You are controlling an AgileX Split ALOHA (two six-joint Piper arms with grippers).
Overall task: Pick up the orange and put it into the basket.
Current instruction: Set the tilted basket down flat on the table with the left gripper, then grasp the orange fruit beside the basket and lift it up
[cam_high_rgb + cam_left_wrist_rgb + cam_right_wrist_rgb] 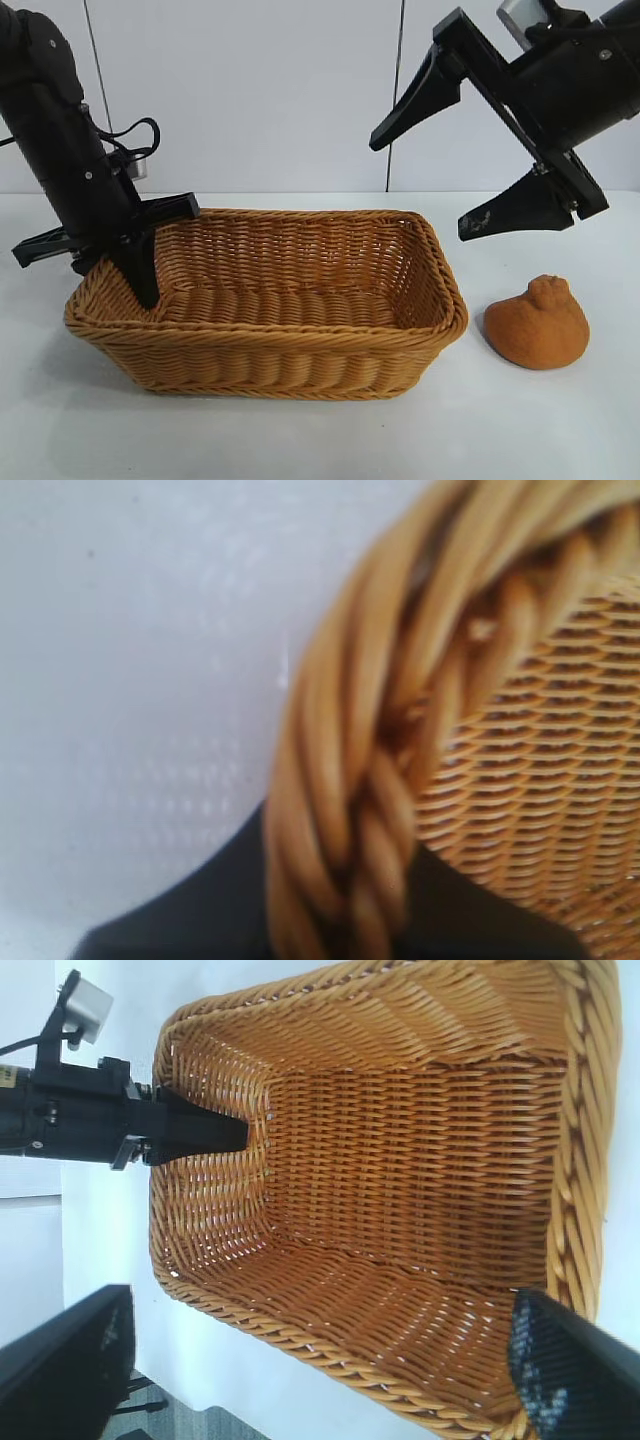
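Observation:
The orange [537, 325], dull and knobbed, lies on the white table just right of the basket [300, 345]. My right gripper [417, 193] hangs open above the basket's right end, up and left of the orange, with nothing between its fingers; its wrist view looks down into the empty basket [400, 1160]. My left gripper [115, 285] is at the basket's left end, one finger inside and one outside. In the left wrist view the braided rim [340, 780] sits between both dark fingers [200, 900], which touch it. The orange shows in neither wrist view.
A white table [560, 430] runs all round the basket, with a white wall behind. The left arm [80, 1125] with its small grey camera shows beyond the basket's far end in the right wrist view.

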